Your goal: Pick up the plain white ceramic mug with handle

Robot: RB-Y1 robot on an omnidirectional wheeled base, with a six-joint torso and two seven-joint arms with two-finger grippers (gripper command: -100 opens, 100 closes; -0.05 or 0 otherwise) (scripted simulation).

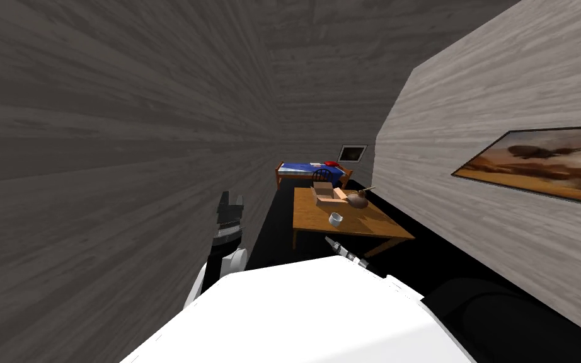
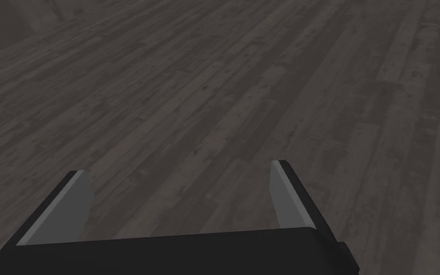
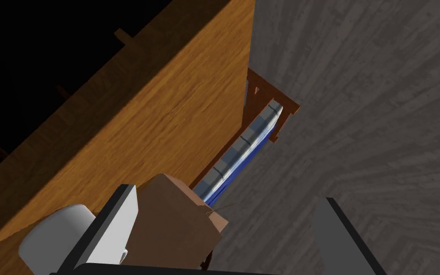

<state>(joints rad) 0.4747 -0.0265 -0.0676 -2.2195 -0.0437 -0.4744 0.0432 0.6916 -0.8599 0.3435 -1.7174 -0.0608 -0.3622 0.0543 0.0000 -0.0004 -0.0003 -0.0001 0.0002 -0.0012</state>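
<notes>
My right gripper (image 3: 227, 196) had its fingers apart, empty. The white mug (image 3: 57, 241) sat on the table (image 3: 166, 110) just outside one finger, beside a box (image 3: 171, 224). Judged light, rigid, slick, breakable: pinch across the rim. My left gripper (image 2: 181, 169) was likewise apart.

A brown wooden table (image 1: 377, 227) stands beside a pale plank wall (image 1: 472, 94) hung with a framed orange-brown landscape painting (image 1: 547, 165). Beyond the table, a blue-covered wooden bed (image 1: 302, 167) sits on black flooring (image 2: 214, 95).

A box (image 1: 328, 194) sits near the desk's (image 1: 371, 227) far edge, a brown pot (image 1: 356, 200) just beside it; a bed (image 1: 302, 168) stands beyond.
</notes>
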